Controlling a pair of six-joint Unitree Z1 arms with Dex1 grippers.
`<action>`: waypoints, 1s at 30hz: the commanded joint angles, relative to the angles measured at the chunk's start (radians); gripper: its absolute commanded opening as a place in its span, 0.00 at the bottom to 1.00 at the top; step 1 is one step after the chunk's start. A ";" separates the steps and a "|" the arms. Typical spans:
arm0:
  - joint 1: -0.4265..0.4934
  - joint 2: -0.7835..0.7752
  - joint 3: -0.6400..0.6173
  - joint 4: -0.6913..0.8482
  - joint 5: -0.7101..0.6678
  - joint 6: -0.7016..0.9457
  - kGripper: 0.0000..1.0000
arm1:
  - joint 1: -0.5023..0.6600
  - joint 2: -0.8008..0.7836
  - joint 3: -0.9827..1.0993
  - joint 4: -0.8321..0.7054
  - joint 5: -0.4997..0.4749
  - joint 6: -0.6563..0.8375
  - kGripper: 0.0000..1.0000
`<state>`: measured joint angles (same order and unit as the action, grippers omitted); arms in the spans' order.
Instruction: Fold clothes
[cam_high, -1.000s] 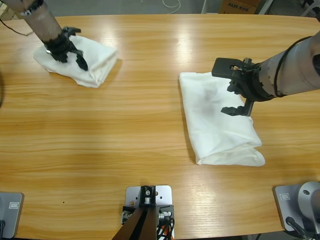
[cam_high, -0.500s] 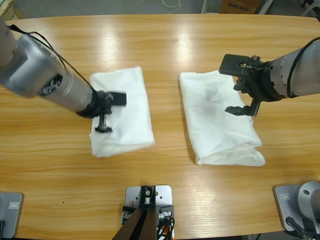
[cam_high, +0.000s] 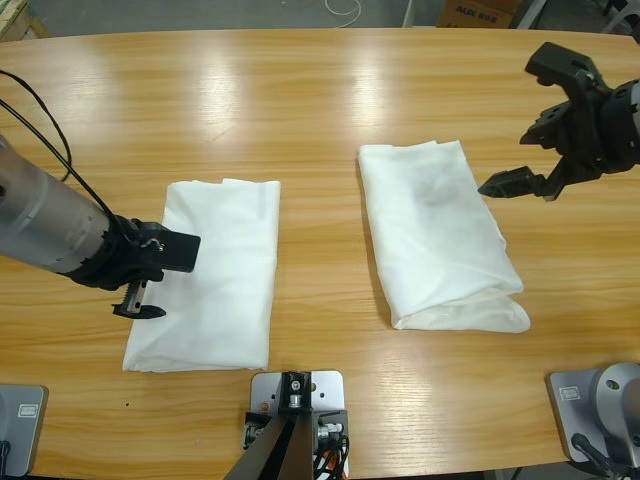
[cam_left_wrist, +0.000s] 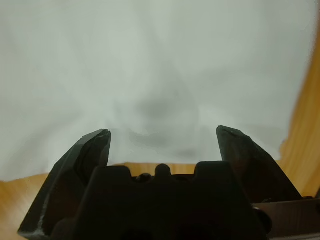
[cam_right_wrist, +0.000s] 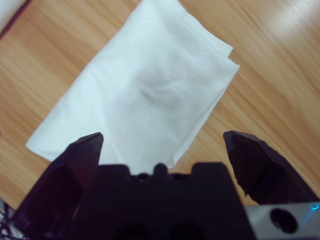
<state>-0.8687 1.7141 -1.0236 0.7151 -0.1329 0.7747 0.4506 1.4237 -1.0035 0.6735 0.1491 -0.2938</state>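
Two folded white T-shirts lie on the wooden table (cam_high: 320, 130). The left shirt (cam_high: 215, 270) is a long flat rectangle at the front left. My left gripper (cam_high: 148, 292) hovers open over its left edge, and in the left wrist view the shirt (cam_left_wrist: 160, 70) fills the frame beyond the open left gripper (cam_left_wrist: 162, 137). The right shirt (cam_high: 435, 230) lies right of the middle, its near end rolled thick. Off its far right corner, my right gripper (cam_high: 528, 160) is open and holds nothing. The right wrist view looks down past the right gripper (cam_right_wrist: 162, 137) onto this shirt (cam_right_wrist: 145, 95).
Bare wood (cam_high: 320, 250) separates the two shirts. A white cable (cam_high: 345, 10) and a cardboard box (cam_high: 478, 12) sit beyond the table's far edge.
The left shirt came from the far left corner to the front left and now lies spread out long. The left gripper sits at its left edge. The right gripper drew back right, off the right shirt.
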 joint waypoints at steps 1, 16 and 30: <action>0.084 0.027 -0.158 -0.116 -0.209 -0.396 0.83 | -0.320 -0.022 0.069 0.001 0.268 0.175 1.00; 0.008 0.357 -0.210 -0.454 -0.492 -1.322 0.85 | -0.615 0.247 0.555 -0.569 0.521 0.551 0.81; 0.008 0.377 -0.237 -0.456 -0.428 -1.345 0.84 | -0.608 0.335 0.585 -0.658 0.549 0.563 0.80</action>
<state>-0.8524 2.0129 -1.2491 0.2732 -0.6201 -0.5479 -0.1492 1.6480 -0.4477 0.0364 0.6432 0.2907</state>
